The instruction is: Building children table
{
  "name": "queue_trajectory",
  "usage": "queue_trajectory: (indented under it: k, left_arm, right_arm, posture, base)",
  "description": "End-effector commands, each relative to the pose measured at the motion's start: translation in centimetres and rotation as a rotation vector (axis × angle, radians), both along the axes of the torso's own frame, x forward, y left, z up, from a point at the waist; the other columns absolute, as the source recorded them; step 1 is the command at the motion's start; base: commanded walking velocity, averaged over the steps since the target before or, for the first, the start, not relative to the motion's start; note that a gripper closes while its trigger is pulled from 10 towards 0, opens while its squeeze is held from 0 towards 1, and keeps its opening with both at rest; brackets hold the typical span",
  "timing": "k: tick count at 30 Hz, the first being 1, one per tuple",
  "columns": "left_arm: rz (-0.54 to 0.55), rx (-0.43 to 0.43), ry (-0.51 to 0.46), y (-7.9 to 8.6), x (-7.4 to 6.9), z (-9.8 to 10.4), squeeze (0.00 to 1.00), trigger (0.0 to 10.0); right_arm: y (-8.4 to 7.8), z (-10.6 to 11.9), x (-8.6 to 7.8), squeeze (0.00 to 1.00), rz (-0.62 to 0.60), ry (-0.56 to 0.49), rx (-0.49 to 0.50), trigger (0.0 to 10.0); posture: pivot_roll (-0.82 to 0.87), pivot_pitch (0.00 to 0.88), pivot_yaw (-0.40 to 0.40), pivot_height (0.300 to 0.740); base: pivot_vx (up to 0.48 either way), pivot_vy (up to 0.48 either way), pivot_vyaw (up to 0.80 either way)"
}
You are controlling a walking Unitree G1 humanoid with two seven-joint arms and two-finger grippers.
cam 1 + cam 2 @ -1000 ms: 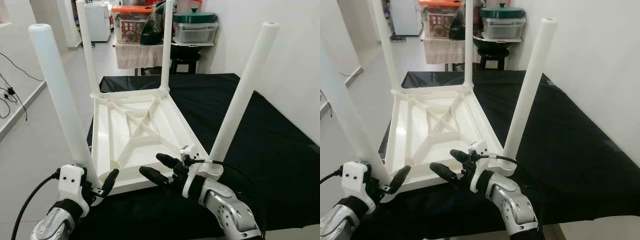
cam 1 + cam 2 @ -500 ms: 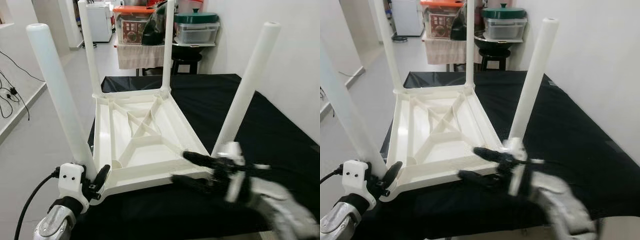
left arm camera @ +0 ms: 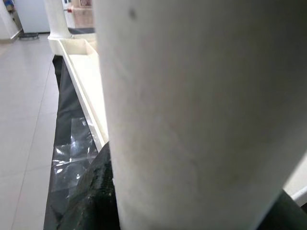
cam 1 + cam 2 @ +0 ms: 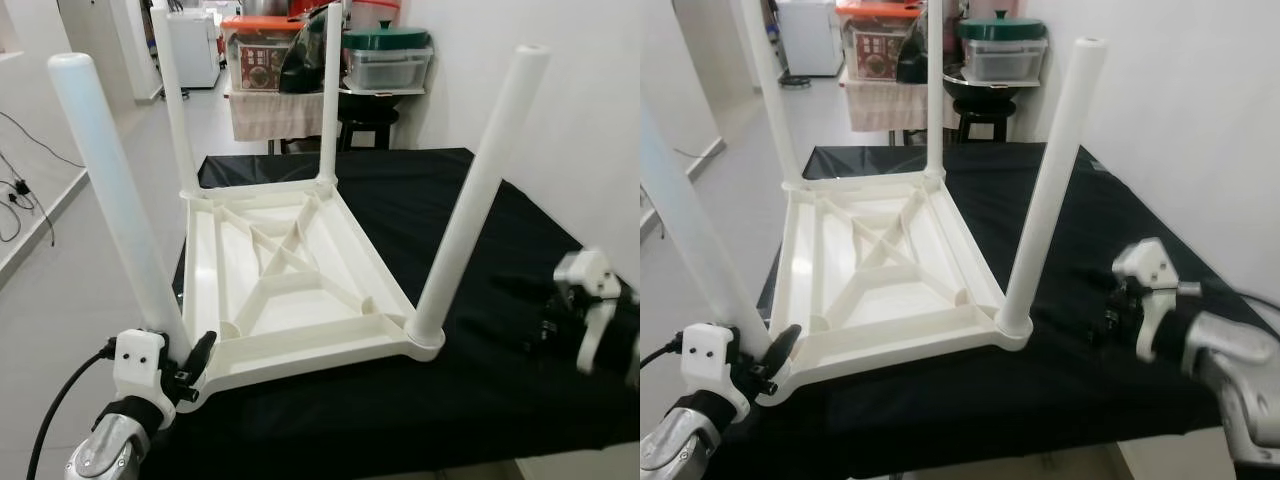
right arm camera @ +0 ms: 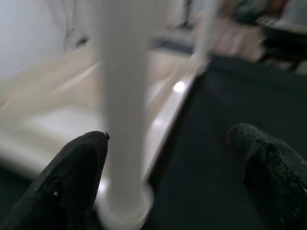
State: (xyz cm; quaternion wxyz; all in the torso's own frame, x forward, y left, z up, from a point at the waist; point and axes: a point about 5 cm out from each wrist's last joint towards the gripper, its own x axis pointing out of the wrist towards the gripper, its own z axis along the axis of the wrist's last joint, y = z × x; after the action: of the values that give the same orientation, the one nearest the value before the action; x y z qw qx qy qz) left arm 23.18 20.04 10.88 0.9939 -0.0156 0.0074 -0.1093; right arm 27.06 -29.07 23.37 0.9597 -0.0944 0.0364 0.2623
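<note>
A white plastic children's table (image 4: 300,345) lies upside down on a black-covered surface (image 4: 480,410), its legs pointing up. My left gripper (image 4: 182,362) is at the near-left corner, shut on the base of the near-left leg (image 4: 110,200); in the left wrist view that leg (image 3: 192,110) sits close up between the black fingers (image 3: 93,201). My right gripper (image 4: 1110,322) hovers open and blurred over the cloth, to the right of the near-right leg (image 4: 470,190) and apart from it. In the right wrist view its fingers (image 5: 72,177) stand wide apart, with that leg (image 5: 122,105) ahead of them.
Beyond the table's far end, a stool and a shelf carry a green-lidded box (image 4: 388,55) and an orange-lidded box (image 4: 262,45). A white wall runs close along the right. To the left is tiled floor with cables (image 4: 15,190).
My right gripper has left the table's near rim and swung out to the right, away from the near-right leg. The left gripper's finger has drawn in against the near-left leg.
</note>
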Motion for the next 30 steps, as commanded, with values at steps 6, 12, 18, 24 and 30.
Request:
queue_trajectory:
  k: [6, 12, 18, 24, 30]
  left_arm:
    - [-0.024, 0.000, -0.001, -0.5, -0.2, 0.0, 0.00, 0.0]
    - [-0.024, 0.000, -0.004, -0.5, -0.1, 0.0, 0.00, 0.0]
    - [-0.028, -0.002, -0.010, -0.6, 0.0, 0.1, 0.00, 0.0]
    - [-0.026, -0.004, -0.015, -0.7, 0.0, 0.2, 0.00, 0.0]
    - [-0.026, -0.005, -0.016, -0.8, 0.1, 0.2, 0.00, 0.0]
  right_arm:
    - [1.8, 5.9, 0.4, 0.00, 0.185, -0.230, 0.292, 10.0]
    - [2.7, 6.7, 0.5, 0.00, 0.259, -0.238, 0.299, 10.0]
    - [3.8, 7.4, 1.7, 0.00, 0.253, -0.235, 0.298, 10.0]
    - [4.0, 7.8, 3.3, 0.00, 0.151, -0.190, 0.266, 10.0]
    - [3.9, 8.4, 4.3, 0.00, 0.094, -0.147, 0.346, 0.0]
  posture:
    - [0.05, 0.000, -0.037, 0.740]
    - [0.05, 0.000, -0.039, 0.740]
    - [0.05, 0.000, -0.044, 0.740]
    - [0.05, 0.000, -0.048, 0.740]
    - [0.06, 0.000, -0.054, 0.740]
  base:
    - [0.000, 0.000, 0.00]
    - [0.000, 0.000, 0.00]
    - [0.000, 0.000, 0.00]
    - [0.000, 0.000, 0.00]
    - [0.000, 0.000, 0.00]
